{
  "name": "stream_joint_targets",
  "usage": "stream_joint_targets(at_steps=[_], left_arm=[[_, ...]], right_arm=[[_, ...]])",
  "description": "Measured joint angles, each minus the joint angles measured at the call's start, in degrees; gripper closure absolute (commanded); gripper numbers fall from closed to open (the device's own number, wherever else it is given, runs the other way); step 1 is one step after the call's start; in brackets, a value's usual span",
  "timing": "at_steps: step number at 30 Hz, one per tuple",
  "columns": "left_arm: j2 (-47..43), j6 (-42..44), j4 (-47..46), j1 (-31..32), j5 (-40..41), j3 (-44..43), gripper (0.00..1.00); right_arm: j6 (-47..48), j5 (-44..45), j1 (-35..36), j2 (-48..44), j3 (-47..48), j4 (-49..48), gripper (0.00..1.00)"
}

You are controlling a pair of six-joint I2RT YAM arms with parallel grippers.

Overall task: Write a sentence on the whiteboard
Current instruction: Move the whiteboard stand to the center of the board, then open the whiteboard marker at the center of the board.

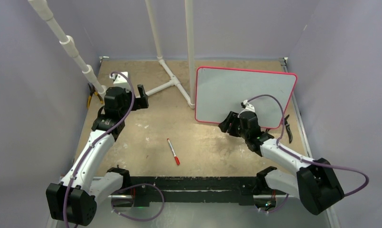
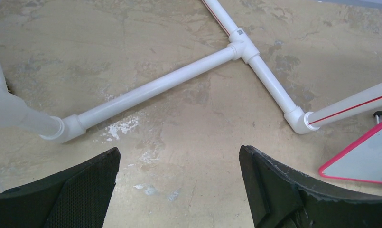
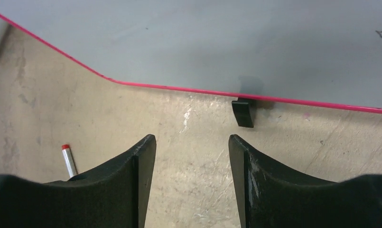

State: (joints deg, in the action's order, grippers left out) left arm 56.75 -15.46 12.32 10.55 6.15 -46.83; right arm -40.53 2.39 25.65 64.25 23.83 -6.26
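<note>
Tan tabletop (image 1: 203,142): marker (image 1: 173,152), white pipe frame (image 1: 173,83), whiteboard (image 1: 246,92).

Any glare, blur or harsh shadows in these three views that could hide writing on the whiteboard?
Top external: even, soft light, no glare; the whiteboard reads flat grey. Right wrist: board face sharp, a faint shadow above its black foot. Left wrist: tabletop sharp, but the near white pipe at the left edge is blurred.

The whiteboard (image 1: 236,92) looks smooth and matt, the pipes (image 2: 151,90) glossy plastic (tabletop (image 1: 146,128) rough, scuffed).
</note>
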Motion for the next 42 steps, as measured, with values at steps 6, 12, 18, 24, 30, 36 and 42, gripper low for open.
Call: stream_joint_targets(at_steps=[6, 12, 18, 24, 30, 36, 42], left_arm=[[-0.48, -0.61, 1.81, 0.0, -0.46, 1.14, 0.06], [-0.61, -1.6, 4.52, 0.0, -0.48, 1.75, 0.06], [-0.7, -1.66, 5.35, 0.0, -0.37, 1.75, 0.06], [-1.9, -1.64, 5.81, 0.0, 0.5, 1.75, 0.06], [-2.25, -1.62, 6.05, 0.0, 1.14, 1.75, 0.06], [-2.54, -1.6, 6.23, 0.0, 1.14, 1.75, 0.06], [-2.62, -1.6, 6.23, 0.0, 1.11, 1.75, 0.06]], right_arm=[[-0.17, -0.33, 5.27, -5.6, -0.39, 3.26, 0.41], [-1.97, 2.89, 20.13, -2.29, 3.61, 5.77, 0.43], [-3.85, 8.7, 34.71, 13.46, 17.07, 6.14, 0.44], [-3.89, 13.18, 44.44, 32.11, 34.82, 9.9, 0.46], [-3.56, 17.14, 48.28, 43.08, 44.94, 16.76, 0.5], [-3.54, 20.92, 48.13, 44.5, 46.97, 23.12, 0.5], [-3.32, 22.58, 48.06, 45.22, 49.66, 25.44, 0.53]])
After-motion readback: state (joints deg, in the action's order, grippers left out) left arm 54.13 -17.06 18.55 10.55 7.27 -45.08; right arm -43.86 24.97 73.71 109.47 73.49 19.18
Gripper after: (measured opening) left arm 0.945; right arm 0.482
